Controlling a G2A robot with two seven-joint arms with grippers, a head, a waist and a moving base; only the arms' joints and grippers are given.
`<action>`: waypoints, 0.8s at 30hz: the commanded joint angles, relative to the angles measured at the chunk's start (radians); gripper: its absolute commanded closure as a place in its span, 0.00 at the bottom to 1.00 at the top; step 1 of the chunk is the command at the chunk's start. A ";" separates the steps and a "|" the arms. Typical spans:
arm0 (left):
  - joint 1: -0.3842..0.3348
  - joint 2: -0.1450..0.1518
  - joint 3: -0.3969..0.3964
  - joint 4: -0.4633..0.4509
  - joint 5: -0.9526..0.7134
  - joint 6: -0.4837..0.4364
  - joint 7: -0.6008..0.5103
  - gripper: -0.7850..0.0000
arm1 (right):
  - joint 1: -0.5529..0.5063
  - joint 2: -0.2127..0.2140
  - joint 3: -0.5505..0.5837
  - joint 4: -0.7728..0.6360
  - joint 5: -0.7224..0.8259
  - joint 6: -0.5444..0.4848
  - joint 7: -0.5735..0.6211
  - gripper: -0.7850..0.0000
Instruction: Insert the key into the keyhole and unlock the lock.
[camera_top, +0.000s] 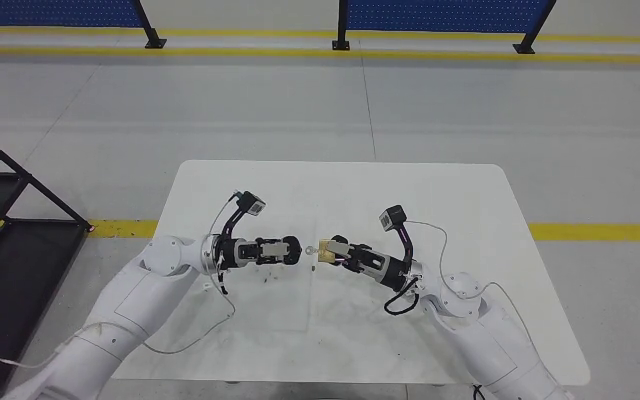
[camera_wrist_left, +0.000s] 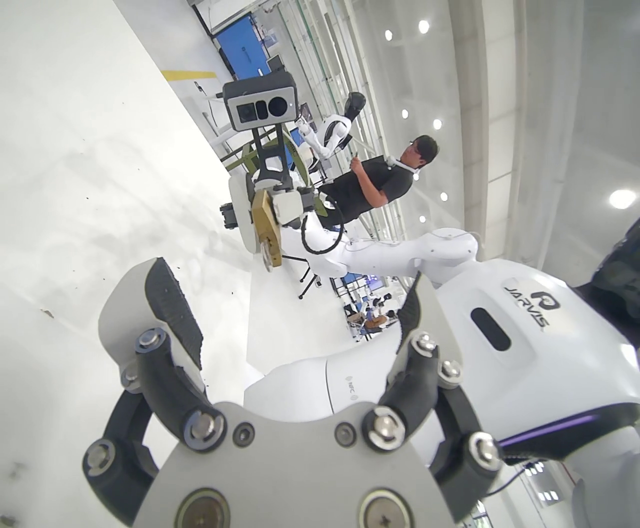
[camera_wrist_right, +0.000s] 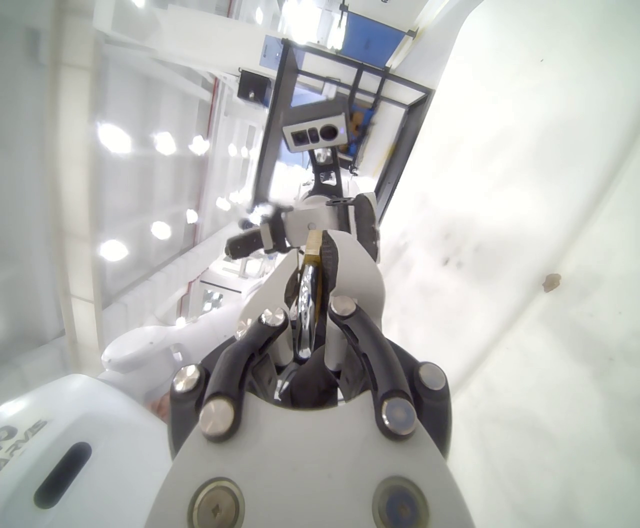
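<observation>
Right fingers (camera_wrist_right: 357, 280) pinch the lock (camera_wrist_right: 313, 249) between them.

The lock (camera_wrist_left: 263, 215) is brass-yellow; its shackle (camera_wrist_right: 306, 295) is chrome. My fingers (camera_wrist_left: 115, 312) are white with black ribbed pads (camera_wrist_left: 172, 305). The table (camera_top: 400, 200) is white, apparently with small dark specks.

Top camera looks down on the white rectangular table (camera_top: 400, 200) — close wrist cameras face each other, sharing the brass padlock (camera_wrist_left: 262, 220).
</observation>
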 joint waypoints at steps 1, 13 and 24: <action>-0.017 -0.009 0.017 0.021 0.013 0.007 -0.008 0.00 | 0.000 0.000 0.000 0.000 0.000 0.000 0.000 1.00; -0.060 -0.034 0.039 0.044 0.043 0.023 -0.025 0.48 | 0.000 0.000 0.000 0.000 0.000 0.000 0.000 1.00; -0.052 -0.033 0.013 0.018 0.074 0.031 -0.033 0.52 | 0.000 0.000 0.000 0.000 0.000 0.000 0.000 1.00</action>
